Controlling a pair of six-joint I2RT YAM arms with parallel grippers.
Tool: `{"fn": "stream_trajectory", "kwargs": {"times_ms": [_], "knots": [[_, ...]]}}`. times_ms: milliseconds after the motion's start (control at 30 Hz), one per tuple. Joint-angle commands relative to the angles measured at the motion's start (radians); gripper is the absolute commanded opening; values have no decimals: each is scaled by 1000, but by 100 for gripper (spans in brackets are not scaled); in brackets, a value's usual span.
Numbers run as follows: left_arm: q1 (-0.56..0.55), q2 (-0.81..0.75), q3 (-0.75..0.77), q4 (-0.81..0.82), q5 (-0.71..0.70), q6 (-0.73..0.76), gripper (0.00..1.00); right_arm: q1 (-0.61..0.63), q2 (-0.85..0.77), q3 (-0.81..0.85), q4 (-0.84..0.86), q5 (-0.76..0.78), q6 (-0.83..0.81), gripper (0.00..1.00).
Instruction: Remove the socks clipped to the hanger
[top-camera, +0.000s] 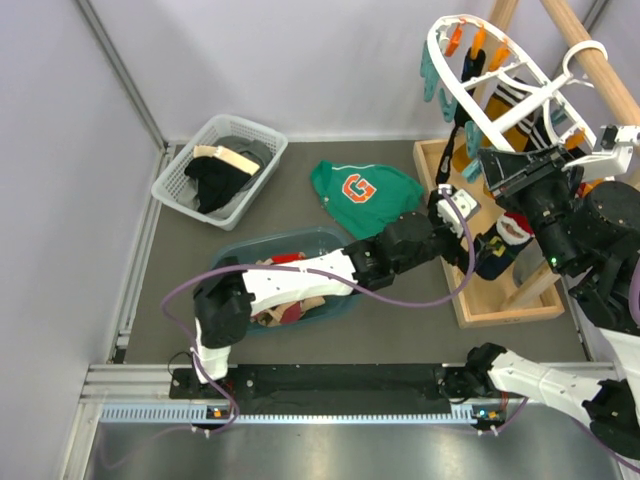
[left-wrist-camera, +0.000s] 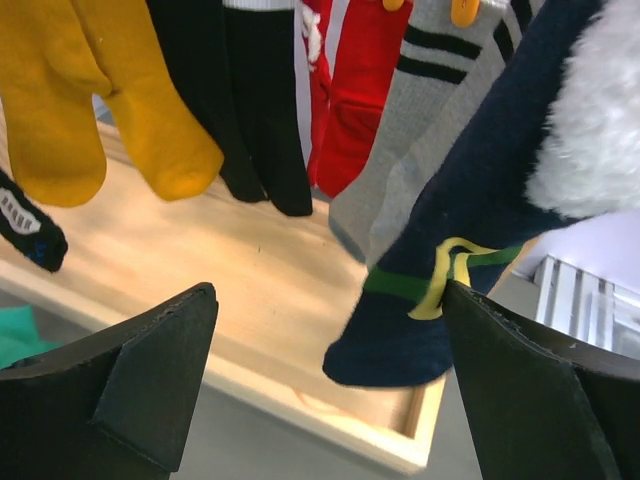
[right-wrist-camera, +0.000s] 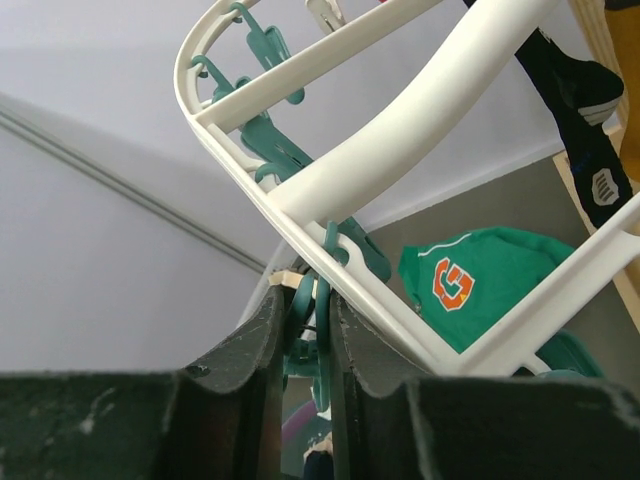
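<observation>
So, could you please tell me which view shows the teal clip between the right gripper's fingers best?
The right wrist view: the teal clip sits close up between the right gripper's nearly closed fingers, under the hanger's white rim. In the top view the right arm hides it; the left wrist view shows socks instead.

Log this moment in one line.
left gripper: open, facing navy sock | right gripper: shut on teal clip | hanger: several socks clipped on

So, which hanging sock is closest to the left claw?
The navy sock with the green and yellow band; its toe hangs lowest, beside the left claw.
</observation>
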Motion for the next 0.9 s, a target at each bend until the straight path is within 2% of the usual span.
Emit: {"fn": "stream_trajectory", "kwargs": {"times_ms": [0,67,100,167,200,267,333,467,567,700,867], "knots": [[-2,60,103,81,13,13,95,15,3,1,27,-114,-16,18],[0,80,123,91,33,4,86,15,3,5,24,-111,-19,19],[0,83,127,101,48,1,63,15,3,8,21,-110,-22,20],[-2,78,126,111,77,-3,36,15,1,15,7,-100,-25,22],[-2,75,124,112,84,-4,17,15,3,20,1,-97,-28,24],[-2,60,111,105,82,-4,1,13,3,24,-18,-90,-31,27],[-2,46,85,106,67,-7,0,13,0,29,-31,-87,-36,32],[-2,0,35,94,30,-22,0,15,-10,49,-108,-65,-53,50],[-3,-33,-23,106,-1,-27,0,15,-20,70,-168,-56,-88,58],[-2,-66,-66,94,-33,-36,0,13,-34,87,-246,-54,-136,66],[-6,-113,-116,98,-96,-31,0,13,-13,164,-361,-47,-200,69]]}}
